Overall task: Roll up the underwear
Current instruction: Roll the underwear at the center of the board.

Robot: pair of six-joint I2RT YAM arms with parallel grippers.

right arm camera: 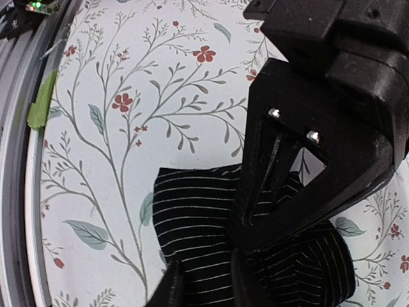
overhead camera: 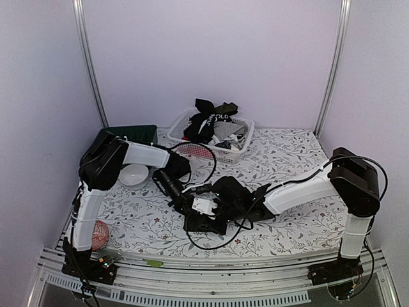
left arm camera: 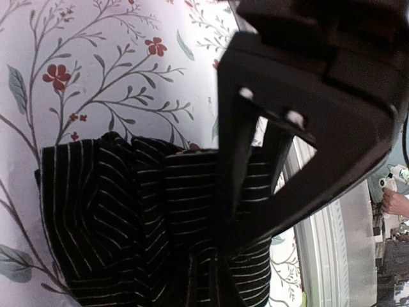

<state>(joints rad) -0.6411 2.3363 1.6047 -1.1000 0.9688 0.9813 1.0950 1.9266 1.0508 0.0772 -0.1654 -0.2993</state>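
The black striped underwear (left arm camera: 128, 211) lies on the flowered table (left arm camera: 96, 77), the left gripper (left arm camera: 252, 217) is pinching it and the right gripper (right arm camera: 271, 211) is narrow over it, its hold uncertain, so both should roll it tightly and evenly.

The top camera sits high behind the left arm (overhead camera: 144, 154) and right arm (overhead camera: 295, 189). From well back it looks down and forward over the whole bench (overhead camera: 287, 153) to the back wall (overhead camera: 211, 57). The left wrist camera hangs very close above the bench, looking along the left gripper (left arm camera: 217, 272) onto the striped black underwear (left arm camera: 108, 211). The right wrist camera looks just as closely along the right gripper (right arm camera: 208, 288), with the bench's near edge at its left side. All three views share that underwear, near the middle of the near edge.
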